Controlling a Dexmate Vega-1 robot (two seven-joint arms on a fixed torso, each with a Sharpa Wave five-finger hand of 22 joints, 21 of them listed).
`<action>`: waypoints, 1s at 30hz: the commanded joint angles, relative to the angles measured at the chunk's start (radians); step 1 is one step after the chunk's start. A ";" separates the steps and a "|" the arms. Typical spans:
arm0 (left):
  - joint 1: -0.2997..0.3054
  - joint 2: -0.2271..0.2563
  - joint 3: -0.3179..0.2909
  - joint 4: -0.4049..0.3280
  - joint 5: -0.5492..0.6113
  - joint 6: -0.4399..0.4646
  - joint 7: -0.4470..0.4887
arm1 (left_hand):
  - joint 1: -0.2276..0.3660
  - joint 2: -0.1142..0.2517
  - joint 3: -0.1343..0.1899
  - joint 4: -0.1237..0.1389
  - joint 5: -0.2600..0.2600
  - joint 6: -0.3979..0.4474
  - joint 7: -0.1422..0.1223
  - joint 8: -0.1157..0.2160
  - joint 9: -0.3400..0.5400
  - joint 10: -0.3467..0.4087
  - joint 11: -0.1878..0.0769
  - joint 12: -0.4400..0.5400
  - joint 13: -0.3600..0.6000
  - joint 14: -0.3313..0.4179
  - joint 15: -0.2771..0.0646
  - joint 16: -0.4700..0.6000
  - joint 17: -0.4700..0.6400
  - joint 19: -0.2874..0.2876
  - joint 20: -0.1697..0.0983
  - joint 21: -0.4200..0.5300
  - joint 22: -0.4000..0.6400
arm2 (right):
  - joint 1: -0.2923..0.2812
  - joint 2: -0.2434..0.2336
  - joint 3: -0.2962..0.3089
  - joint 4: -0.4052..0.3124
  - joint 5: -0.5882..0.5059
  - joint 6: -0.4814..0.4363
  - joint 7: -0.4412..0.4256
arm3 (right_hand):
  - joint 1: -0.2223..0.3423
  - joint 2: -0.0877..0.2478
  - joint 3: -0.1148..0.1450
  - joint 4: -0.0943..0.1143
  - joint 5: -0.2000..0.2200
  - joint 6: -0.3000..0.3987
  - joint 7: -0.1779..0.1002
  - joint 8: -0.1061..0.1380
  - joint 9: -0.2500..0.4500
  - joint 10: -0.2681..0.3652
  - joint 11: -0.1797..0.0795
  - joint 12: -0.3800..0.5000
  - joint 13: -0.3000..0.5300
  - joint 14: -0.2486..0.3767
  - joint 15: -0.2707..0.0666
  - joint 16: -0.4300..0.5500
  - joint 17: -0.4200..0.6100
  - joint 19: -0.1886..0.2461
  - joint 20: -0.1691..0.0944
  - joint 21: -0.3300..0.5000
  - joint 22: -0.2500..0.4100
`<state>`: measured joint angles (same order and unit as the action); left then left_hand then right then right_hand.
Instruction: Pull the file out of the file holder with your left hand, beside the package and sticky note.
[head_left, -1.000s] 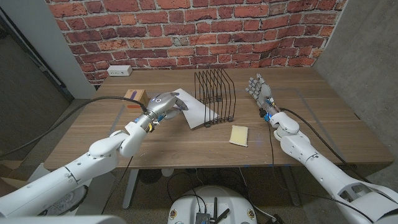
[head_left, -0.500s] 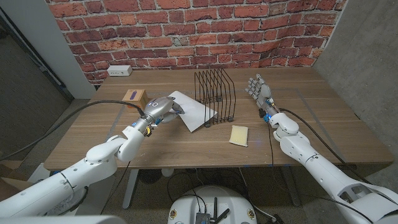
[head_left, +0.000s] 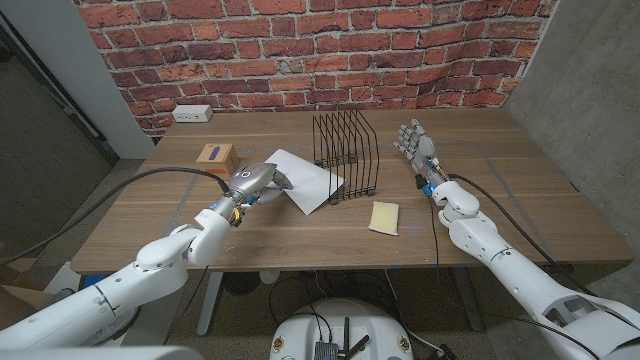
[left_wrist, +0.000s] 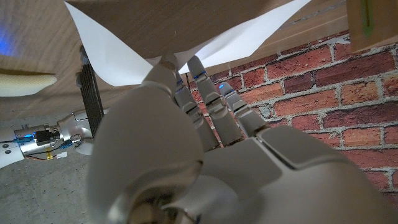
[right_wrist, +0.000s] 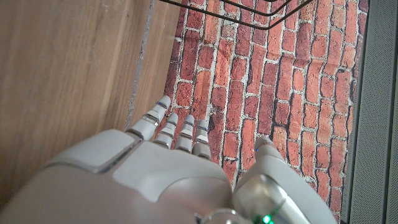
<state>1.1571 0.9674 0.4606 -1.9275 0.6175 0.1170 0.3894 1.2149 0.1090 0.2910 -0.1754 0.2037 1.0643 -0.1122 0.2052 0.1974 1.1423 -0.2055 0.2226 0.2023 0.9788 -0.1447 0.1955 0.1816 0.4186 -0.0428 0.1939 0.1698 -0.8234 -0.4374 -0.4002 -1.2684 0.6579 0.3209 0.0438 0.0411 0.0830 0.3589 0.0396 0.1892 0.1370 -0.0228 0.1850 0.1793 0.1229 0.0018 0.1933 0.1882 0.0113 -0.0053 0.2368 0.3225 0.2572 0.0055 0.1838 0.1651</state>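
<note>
A white outlet box (head_left: 191, 113) is seen at the table's (head_left: 300, 230) far left edge, against the brick wall (head_left: 300, 50). Nearer, a small brown package (head_left: 215, 154) with a purple label lies just beside the left hand (head_left: 255, 182). The white file (head_left: 305, 178) is gripped at its left edge by the left hand's fingers (left_wrist: 198, 68), and is held up off the table, with its far corner reaching the base of the black wire file holder (head_left: 345, 155). A yellow sticky note (head_left: 385, 217) lies in front of the holder. The right hand (head_left: 415, 140) is held upright beside the holder, fingers spread, grasping nothing.
</note>
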 joint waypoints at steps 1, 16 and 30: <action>0.021 0.004 -0.002 -0.004 -0.033 0.025 -0.009 | 0.008 0.003 -0.003 0.001 0.006 -0.002 0.002 -0.003 0.004 0.003 -0.004 0.006 0.003 -0.003 -0.099 -0.004 0.001 0.010 -0.160 -0.002 0.002 | -0.001 0.002 -0.003 -0.005 -0.005 -0.001 -0.007 | 0.000 0.053 0.001 0.004 0.006 0.008 0.003 0.006 0.001 0.007 -0.001 0.003 0.003 0.005 0.003 0.007 0.004 0.002 0.002 0.006 0.004; 0.052 0.014 -0.011 -0.040 -0.065 0.065 -0.018 | 0.007 0.002 -0.003 0.000 0.007 -0.004 -0.001 -0.004 0.004 0.003 -0.005 0.006 0.003 -0.005 -0.099 -0.005 0.001 0.010 -0.159 -0.002 0.002 | 0.011 0.009 -0.009 0.007 -0.009 0.005 0.004 | 0.001 0.053 0.002 0.003 0.007 0.009 0.002 0.006 0.001 0.007 -0.001 0.003 0.003 0.006 0.003 0.007 0.003 0.002 0.001 0.006 0.004; 0.074 0.027 -0.018 -0.078 -0.075 0.088 -0.028 | 0.007 0.004 -0.003 0.001 0.007 -0.003 -0.001 -0.004 0.004 0.003 -0.005 0.006 0.003 -0.005 -0.099 -0.005 0.001 0.010 -0.159 -0.002 0.002 | 0.011 0.012 -0.011 0.009 -0.008 0.009 0.008 | 0.001 0.053 0.002 0.003 0.007 0.009 0.002 0.006 0.001 0.006 -0.001 0.003 0.003 0.006 0.002 0.007 0.003 0.001 0.002 0.006 0.004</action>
<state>1.2124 0.9846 0.4493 -1.9787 0.5543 0.1861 0.3689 1.2149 0.1090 0.2910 -0.1754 0.2034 1.0606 -0.1160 0.2052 0.1973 1.1393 -0.2052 0.2209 0.2026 0.9789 -0.1447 0.1955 0.1816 0.4186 -0.0428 0.1939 0.1698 -0.8119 -0.4270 -0.4096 -1.2602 0.6506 0.3278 0.0501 0.0411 0.0830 0.3589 0.0396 0.1892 0.1370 -0.0228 0.1850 0.1791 0.1229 0.0019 0.1933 0.1882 0.0113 -0.0053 0.2407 0.3224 0.2572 0.0054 0.1838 0.1650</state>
